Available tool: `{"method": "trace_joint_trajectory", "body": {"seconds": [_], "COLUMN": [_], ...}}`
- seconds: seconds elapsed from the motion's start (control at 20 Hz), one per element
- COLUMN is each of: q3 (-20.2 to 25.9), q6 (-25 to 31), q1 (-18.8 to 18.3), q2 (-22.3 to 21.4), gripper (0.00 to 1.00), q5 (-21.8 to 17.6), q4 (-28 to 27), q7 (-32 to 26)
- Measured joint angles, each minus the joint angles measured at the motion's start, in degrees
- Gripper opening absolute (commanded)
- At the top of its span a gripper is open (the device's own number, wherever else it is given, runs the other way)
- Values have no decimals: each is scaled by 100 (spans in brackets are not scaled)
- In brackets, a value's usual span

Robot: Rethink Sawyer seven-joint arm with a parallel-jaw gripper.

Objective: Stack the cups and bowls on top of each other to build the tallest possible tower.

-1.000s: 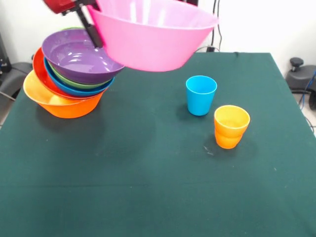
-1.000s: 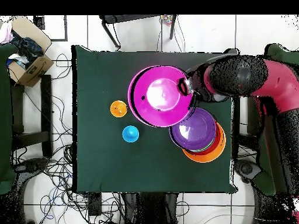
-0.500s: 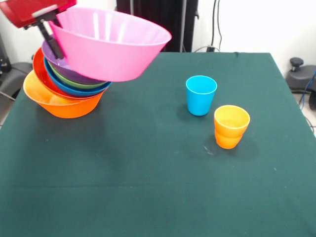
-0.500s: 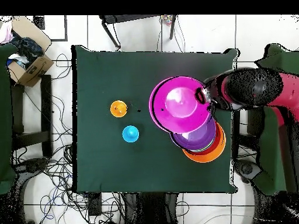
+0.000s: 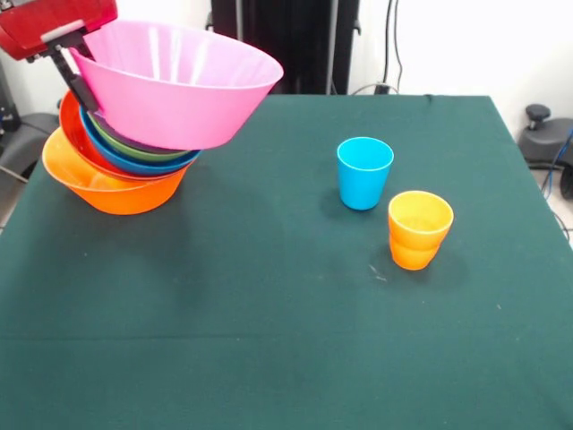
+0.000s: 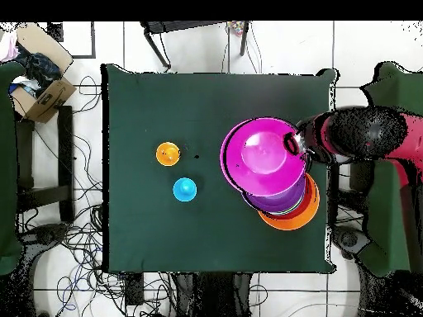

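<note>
While gripper [image 5: 76, 79] pinches pink bowl [image 5: 175, 85] rim, bowl overhangs tower [image 5: 121, 161].

Red arm [image 6: 388, 132] casing, black joint, thin black hand [image 5: 70, 72].

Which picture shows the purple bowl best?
The overhead view: the purple bowl peeks out as a crescent beside the pink bowl that the gripper holds. In the front view the pink bowl hides nearly all of it.

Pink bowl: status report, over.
Hand shut on pink bowl, over the tower. Blue cup, yellow cup apart. Nothing in the way.
</note>
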Motion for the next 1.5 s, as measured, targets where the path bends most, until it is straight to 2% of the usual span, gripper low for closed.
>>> {"method": "trace_joint_trajectory", "body": {"seconds": [0.6, 1.1, 1.5], "q3": [76, 234, 308], "q6": [-1, 0, -1], "q1": [-62, -501, -652], "q2": [-8, -28, -29], "gripper": [0, 0, 0], "q5": [-13, -68, -146], "q4": [132, 576, 739], "q7": [0, -16, -55]}}
